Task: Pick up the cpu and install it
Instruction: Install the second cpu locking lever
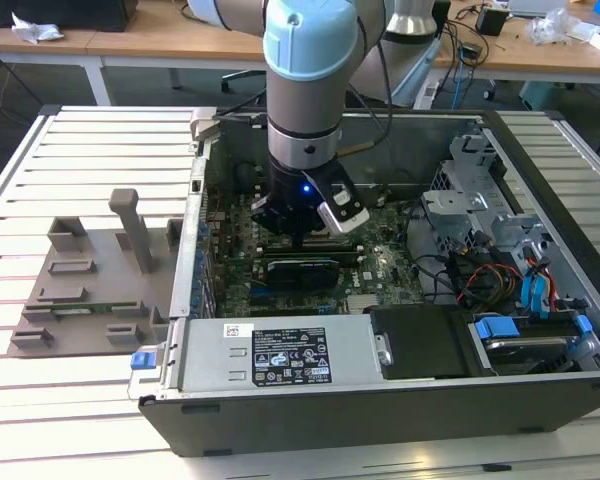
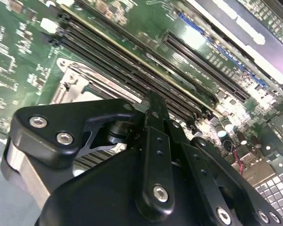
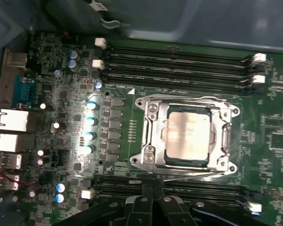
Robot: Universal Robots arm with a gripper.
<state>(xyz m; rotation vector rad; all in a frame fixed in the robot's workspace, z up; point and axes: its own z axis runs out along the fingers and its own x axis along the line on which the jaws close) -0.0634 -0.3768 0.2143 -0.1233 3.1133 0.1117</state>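
Exterior view: your arm (image 1: 302, 80) reaches down into the open computer case (image 1: 380, 400), which lies on the slatted tabletop (image 1: 90, 400). The pincer (image 1: 302, 232) is low over the green circuit board (image 1: 380, 270), near the case's middle. A grey plastic block (image 1: 90, 290) with an upright post sits on the tabletop beside the case, toward the exterior view's left.

Second wrist view: you see the pincer's black links (image 2: 153, 155) close up, with the long memory slots (image 2: 132, 70) of the board just behind them. Part of the metal socket frame (image 2: 70, 87) peeks out beside the links. You cannot tell from here how wide the fingers stand or whether they hold anything.

First wrist view: the cpu (image 3: 187, 137) lies flat inside the socket frame (image 3: 151, 136) on the board, silvery top up, between two banks of memory slots (image 3: 179, 61). The pincer's links (image 3: 151, 209) sit apart from the cpu, not touching it.
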